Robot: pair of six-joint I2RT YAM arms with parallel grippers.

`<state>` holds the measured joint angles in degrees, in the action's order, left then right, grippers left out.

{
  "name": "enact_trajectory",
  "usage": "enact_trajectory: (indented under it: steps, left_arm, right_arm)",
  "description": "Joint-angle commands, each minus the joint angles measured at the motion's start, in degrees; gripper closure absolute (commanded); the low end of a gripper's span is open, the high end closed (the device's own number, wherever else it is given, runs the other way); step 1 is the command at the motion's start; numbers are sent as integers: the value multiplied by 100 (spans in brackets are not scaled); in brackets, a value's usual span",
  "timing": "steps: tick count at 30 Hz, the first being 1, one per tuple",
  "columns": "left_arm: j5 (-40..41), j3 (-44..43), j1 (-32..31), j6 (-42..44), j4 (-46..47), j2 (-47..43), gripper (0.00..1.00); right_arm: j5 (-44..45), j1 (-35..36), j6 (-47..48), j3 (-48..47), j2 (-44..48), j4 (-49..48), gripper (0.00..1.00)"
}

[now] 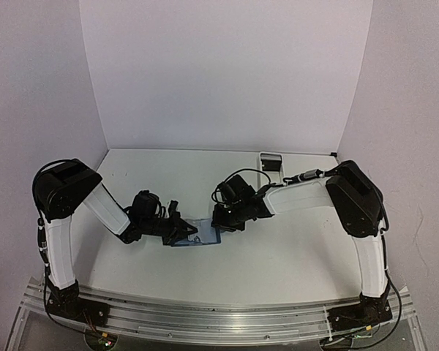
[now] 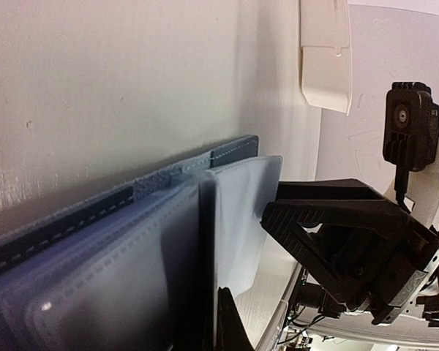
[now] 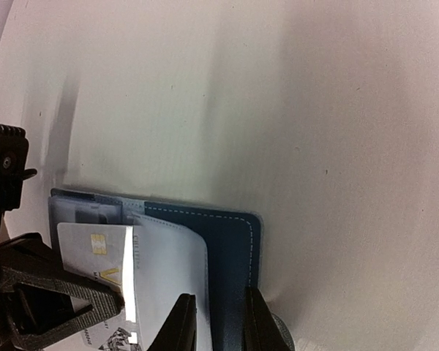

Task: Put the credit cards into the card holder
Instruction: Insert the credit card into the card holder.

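Right jaws: narrow gap, part shut on the open card holder (image 3: pixel 230 248) at its dark-blue cover edge, prob. to pin it flat. Left jaws reach in opp., over a chip credit card (image 3: pixel 95 252) at a pocket page (image 3: pixel 172 270); grip can't be told. Holder lies on the surface (image 1: pixel 293 256), nearer front edge, left of ctr.

Two arms, the left arm (image 1: pixel 73 219) and the right arm (image 1: pixel 307 196); two grippers, the left gripper (image 1: pixel 184 232) and the right gripper (image 1: pixel 222 224); one card holder (image 3: pixel 230 248), lying open; one credit card (image 3: pixel 95 252) in plain sight, white with a gold chip; whether a second sits in the pocket behind it cannot be told; several clear pocket pages (image 2: pixel 241 212), their number unclear; one white tray (image 1: pixel 270 162); one table (image 1: pixel 293 263).
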<state>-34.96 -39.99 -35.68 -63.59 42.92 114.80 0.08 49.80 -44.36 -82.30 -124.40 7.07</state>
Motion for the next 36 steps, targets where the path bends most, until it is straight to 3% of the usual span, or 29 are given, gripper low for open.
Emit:
enact_trajectory:
  steps: [1,12,15,18,27,30,36]
  left_arm:
    - [-345,50,-97,-90,-424,169,100]
    - [-90,-478,-286,68,-446,510,99]
    - [-50,-504,-327,21,-751,482,82]
    - [105,-610,-314,309,-1774,203,61]
    - [608,-2123,-226,1787,-5000,-125,33]
    - [596,-2452,-194,1988,-5579,-116,20]
    - [482,-2926,-194,2202,-6330,-5,5]
  right_arm:
    - [-64,39,-102,305,-197,288,80]
    - [-92,38,-115,396,-144,176,81]
    - [-93,42,-113,401,-128,156,81]
    - [-82,38,-100,424,-91,153,81]
    - [-8,38,-92,470,31,136,80]
    - [-8,38,-80,473,25,124,80]
    - [-8,41,-10,474,40,86,80]
